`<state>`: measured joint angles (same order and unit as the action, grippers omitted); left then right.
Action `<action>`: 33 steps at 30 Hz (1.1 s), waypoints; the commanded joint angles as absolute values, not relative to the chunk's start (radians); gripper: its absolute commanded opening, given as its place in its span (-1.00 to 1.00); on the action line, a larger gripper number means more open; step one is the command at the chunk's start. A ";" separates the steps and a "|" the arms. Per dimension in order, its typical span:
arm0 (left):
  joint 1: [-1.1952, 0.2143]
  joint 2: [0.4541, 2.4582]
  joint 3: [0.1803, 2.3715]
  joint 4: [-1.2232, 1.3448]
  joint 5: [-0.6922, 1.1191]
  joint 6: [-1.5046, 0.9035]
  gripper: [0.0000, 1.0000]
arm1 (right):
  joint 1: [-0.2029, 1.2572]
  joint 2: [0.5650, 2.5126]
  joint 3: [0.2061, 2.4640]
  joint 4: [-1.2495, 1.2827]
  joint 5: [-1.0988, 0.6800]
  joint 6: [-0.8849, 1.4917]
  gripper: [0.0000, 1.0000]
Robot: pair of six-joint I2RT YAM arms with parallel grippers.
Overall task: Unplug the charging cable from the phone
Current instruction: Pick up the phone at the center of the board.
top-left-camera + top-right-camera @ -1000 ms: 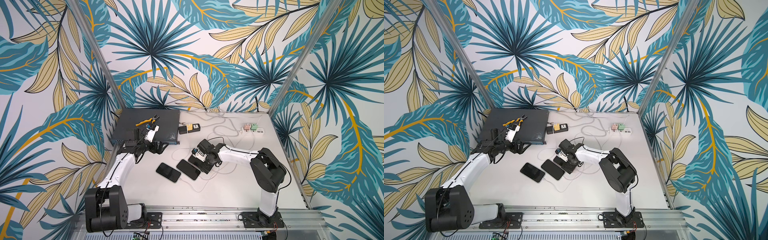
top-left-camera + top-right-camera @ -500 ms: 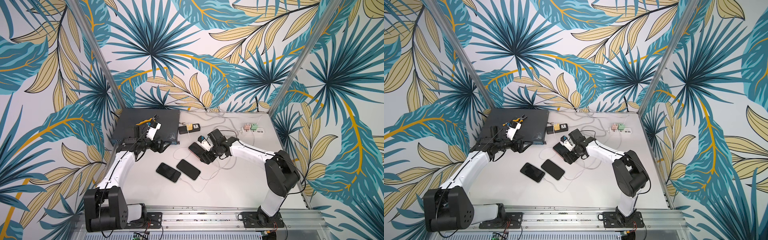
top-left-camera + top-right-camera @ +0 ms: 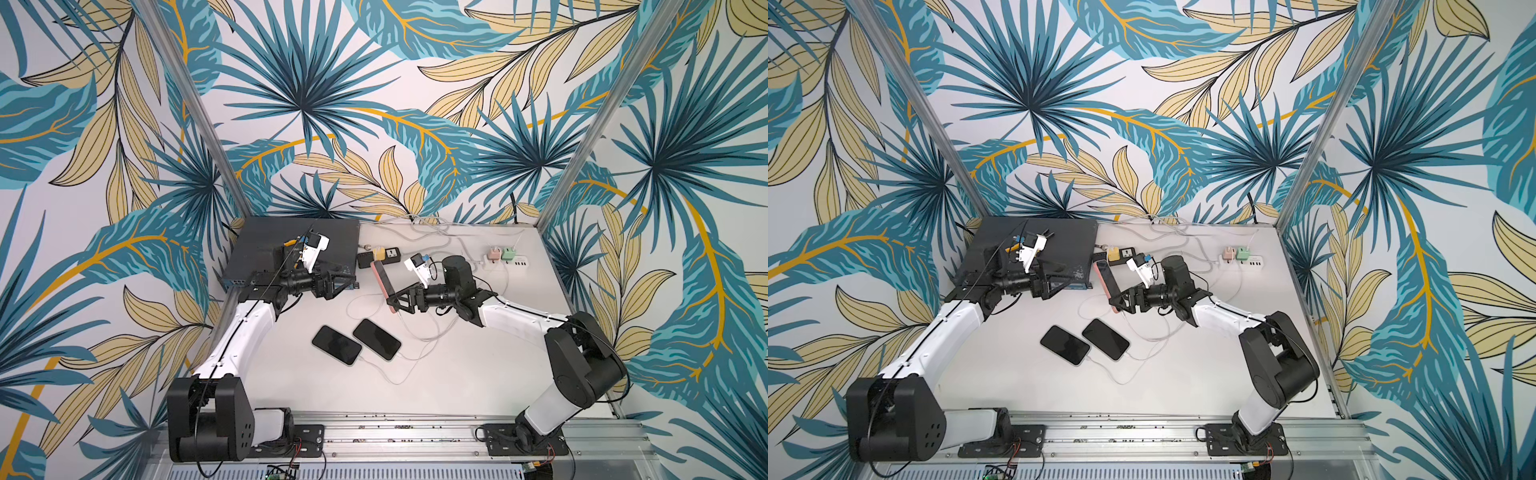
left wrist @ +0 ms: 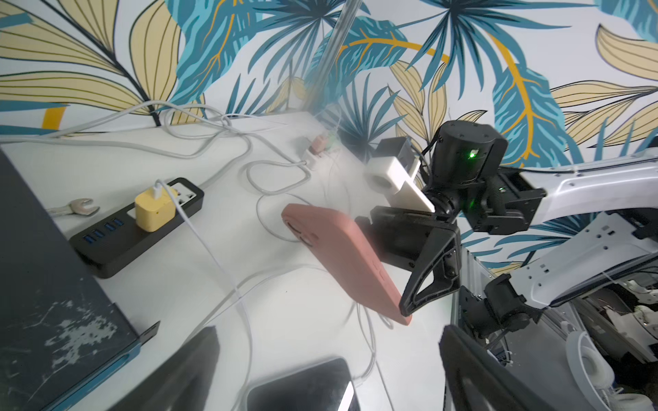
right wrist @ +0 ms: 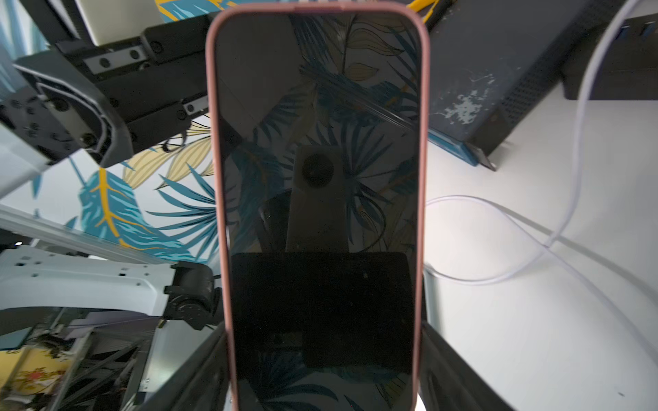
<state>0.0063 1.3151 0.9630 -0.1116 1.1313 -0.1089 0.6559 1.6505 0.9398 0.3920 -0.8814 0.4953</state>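
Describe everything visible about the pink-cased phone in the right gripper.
The pink-cased phone is a slim smartphone in a matte, rubbery-looking salmon-pink case with a camera cutout near its upper end. Its dark, glossy screen mirrors the leafy walls. It is held clear of the table, tilted, its lower end clamped by the right gripper. A white cable trails beneath that end; whether it is plugged in cannot be told.

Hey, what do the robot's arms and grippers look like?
The left arm and right arm have white shells with black joints. The left gripper and right gripper are black with triangular open-frame fingers. A white camera block tops each wrist; a black cable runs along the left arm.
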 commanded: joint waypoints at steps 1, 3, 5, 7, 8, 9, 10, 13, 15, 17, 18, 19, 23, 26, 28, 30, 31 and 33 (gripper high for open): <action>-0.020 1.340 0.953 0.123 1.213 -0.321 1.00 | 0.656 1.603 0.906 0.682 -1.006 0.635 0.14; -0.036 1.356 0.933 0.258 1.230 -0.443 1.00 | 0.656 1.604 0.877 0.763 -1.038 0.687 0.15; -0.056 1.373 0.911 0.399 1.241 -0.550 1.00 | 0.655 1.611 0.843 0.883 -1.069 0.765 0.16; -0.078 1.383 0.895 0.478 1.231 -0.606 1.00 | 0.657 1.613 0.821 0.953 -1.081 0.809 0.17; -0.090 1.387 0.892 0.490 1.221 -0.616 1.00 | 0.658 1.613 0.817 0.957 -1.081 0.811 0.17; -0.100 1.392 0.891 0.486 1.211 -0.618 1.00 | 0.660 1.611 0.814 0.954 -1.078 0.808 0.17; -0.111 1.397 0.891 0.484 1.206 -0.619 1.00 | 0.661 1.607 0.810 0.954 -1.076 0.806 0.18; -0.139 1.417 0.887 0.493 1.197 -0.632 1.00 | 0.665 1.598 0.802 0.966 -1.080 0.803 0.20; -0.159 1.428 0.883 0.528 1.201 -0.656 1.00 | 0.668 1.595 0.801 0.964 -1.080 0.798 0.22; -0.178 1.440 0.876 0.571 1.209 -0.689 1.00 | 0.667 1.595 0.800 0.963 -1.078 0.794 0.22; -0.188 1.444 0.872 0.586 1.214 -0.701 1.00 | 0.668 1.595 0.800 0.963 -1.078 0.792 0.22; -0.196 1.447 0.870 0.590 1.214 -0.705 1.00 | 0.668 1.594 0.799 0.964 -1.077 0.790 0.22; -0.220 1.455 0.870 0.570 1.209 -0.694 1.00 | 0.669 1.591 0.798 0.965 -1.073 0.786 0.22; -0.227 1.457 0.870 0.551 1.205 -0.680 1.00 | 0.669 1.589 0.795 0.949 -1.062 0.774 0.22; -0.228 1.456 0.871 0.544 1.203 -0.677 1.00 | 0.671 1.588 0.795 0.927 -1.050 0.758 0.22; -0.230 1.454 0.872 0.535 1.205 -0.673 1.00 | 0.673 1.586 0.795 0.904 -1.039 0.741 0.22; -0.231 1.453 0.874 0.526 1.204 -0.669 1.00 | 0.672 1.585 0.795 0.895 -1.034 0.734 0.22; -0.232 1.452 0.874 0.509 1.203 -0.659 0.99 | 0.672 1.583 0.796 0.881 -1.027 0.723 0.22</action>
